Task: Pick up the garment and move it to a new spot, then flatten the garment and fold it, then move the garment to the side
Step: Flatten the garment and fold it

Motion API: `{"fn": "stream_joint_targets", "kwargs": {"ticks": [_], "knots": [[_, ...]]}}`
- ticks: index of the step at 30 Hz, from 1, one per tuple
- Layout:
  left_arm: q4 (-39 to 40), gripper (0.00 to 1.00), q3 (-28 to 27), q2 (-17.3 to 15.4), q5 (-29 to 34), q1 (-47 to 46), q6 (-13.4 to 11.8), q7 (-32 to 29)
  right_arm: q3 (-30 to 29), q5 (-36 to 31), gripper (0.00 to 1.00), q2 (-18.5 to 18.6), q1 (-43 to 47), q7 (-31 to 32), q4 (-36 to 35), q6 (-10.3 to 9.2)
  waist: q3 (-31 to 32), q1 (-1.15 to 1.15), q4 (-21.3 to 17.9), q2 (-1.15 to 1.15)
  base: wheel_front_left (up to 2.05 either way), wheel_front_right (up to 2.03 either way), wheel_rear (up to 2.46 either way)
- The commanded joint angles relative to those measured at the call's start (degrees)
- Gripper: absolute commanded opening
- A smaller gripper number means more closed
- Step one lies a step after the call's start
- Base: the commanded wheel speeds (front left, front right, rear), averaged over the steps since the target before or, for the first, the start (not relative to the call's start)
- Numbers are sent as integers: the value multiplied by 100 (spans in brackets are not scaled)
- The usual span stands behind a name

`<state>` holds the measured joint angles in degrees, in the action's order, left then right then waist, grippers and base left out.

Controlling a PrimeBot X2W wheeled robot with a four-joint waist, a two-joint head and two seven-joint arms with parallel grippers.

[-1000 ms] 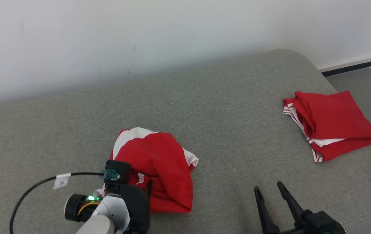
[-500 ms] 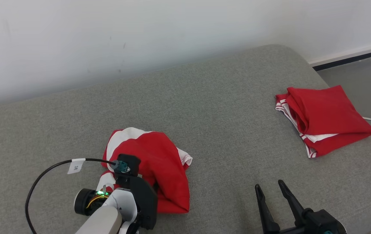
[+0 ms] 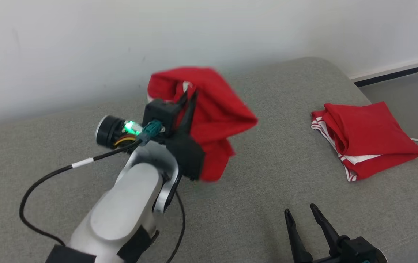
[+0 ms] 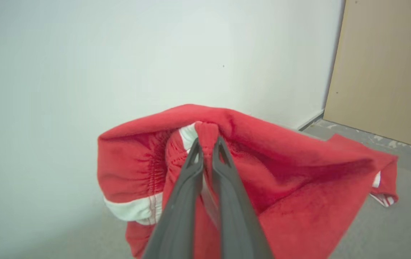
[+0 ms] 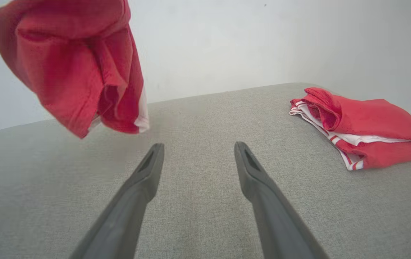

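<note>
The left hand (image 3: 189, 98), raised with fingers pointing at the far wall (image 3: 84, 44), is clenched on a bunched fold of the red, white-striped garment (image 3: 219, 109), which hangs clear above the grey couch (image 3: 267, 175), left of centre. The white tag (image 3: 82, 163) on its black cable (image 3: 51, 175) is too small to read. The right hand (image 3: 300, 211) sits near right, fingers spread, empty. A folded red pile (image 3: 369, 135) lies far right.

Red garment (image 3: 216, 109) with white trim (elastic waistband gathered) is hanging bunched in mid-air, sitting just 12 o'clock of head view's centre, loose folds trailing toward 6 o'clock.
</note>
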<state>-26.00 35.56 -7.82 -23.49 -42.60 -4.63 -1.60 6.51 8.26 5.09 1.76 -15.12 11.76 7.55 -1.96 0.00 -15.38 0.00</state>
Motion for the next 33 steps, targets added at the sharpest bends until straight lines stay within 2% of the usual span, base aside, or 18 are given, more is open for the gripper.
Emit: {"fn": "stream_joint_targets", "kwargs": {"ticks": [1, 3, 5, 7, 9, 10, 12, 15, 17, 22, 26, 29, 33], "knots": [[51, 0, 47, 110, 67, -172, 31, 182, 29, -14, 100, -7, 2, -2, 16, -16, 46, 0, -25, 0, 0, 0, 0], [94, 0, 67, 261, -18, -400, 165, 445, 66, -4, 100, 2, 6, -2, 39, -16, 86, 0, -59, 0, 0, 0, 0], [29, 0, -52, 385, -576, -400, 370, 474, 90, 14, 100, 14, 19, -2, 58, -16, 114, 0, -100, 0, 0, 0, 0], [-457, 0, 409, 383, -281, -545, 429, -112, 105, 26, 100, 16, 6, -2, 78, -16, 142, 0, -160, 0, 0, 0, 0], [-909, 0, 447, 385, -450, -486, 350, -537, 145, 29, 100, 9, -49, -2, 76, -16, 155, 0, -273, 0, 0, 0, 0], [-1223, 0, 567, 281, -332, -406, 280, -845, 145, 26, 100, 2, -64, -2, 66, -16, 163, 0, -328, 0, 0, 0, 0], [-1635, 0, 709, 272, -420, -162, 294, -1291, 91, 40, 100, 13, -47, -2, 61, -16, 158, 0, -387, 0, 0, 0, 0], [-1753, 0, 458, 102, -347, -297, -134, -797, 8, 36, 100, 34, 17, -2, 32, -16, 112, 0, -371, 0, 0, 0, 0], [-1680, 0, 300, 196, -433, -310, -238, -369, -60, 28, 100, 34, 72, -2, 29, -16, 92, 0, -288, 0, 0, 0, 0], [-1362, 0, 234, 325, -347, -836, -134, 629, -52, -1, 100, 12, 31, -2, 0, -16, 54, 0, -75, 0, 0, 0, 0], [-1069, 0, 418, 458, -291, -1254, 120, 1292, 33, -8, 100, -25, -42, -2, -8, -16, 59, 0, -9, 0, 0, 0, 0], [-836, 0, 570, 487, -420, -1478, 311, 1525, 75, -2, 100, -51, -72, -2, 10, -16, 61, 0, -13, 0, 0, 0, 0], [-815, 0, 694, 482, -918, -1201, 199, 1544, 61, 33, 100, -75, -68, -2, 31, -16, 51, 0, -55, 0, 0, 0, 0]]}}
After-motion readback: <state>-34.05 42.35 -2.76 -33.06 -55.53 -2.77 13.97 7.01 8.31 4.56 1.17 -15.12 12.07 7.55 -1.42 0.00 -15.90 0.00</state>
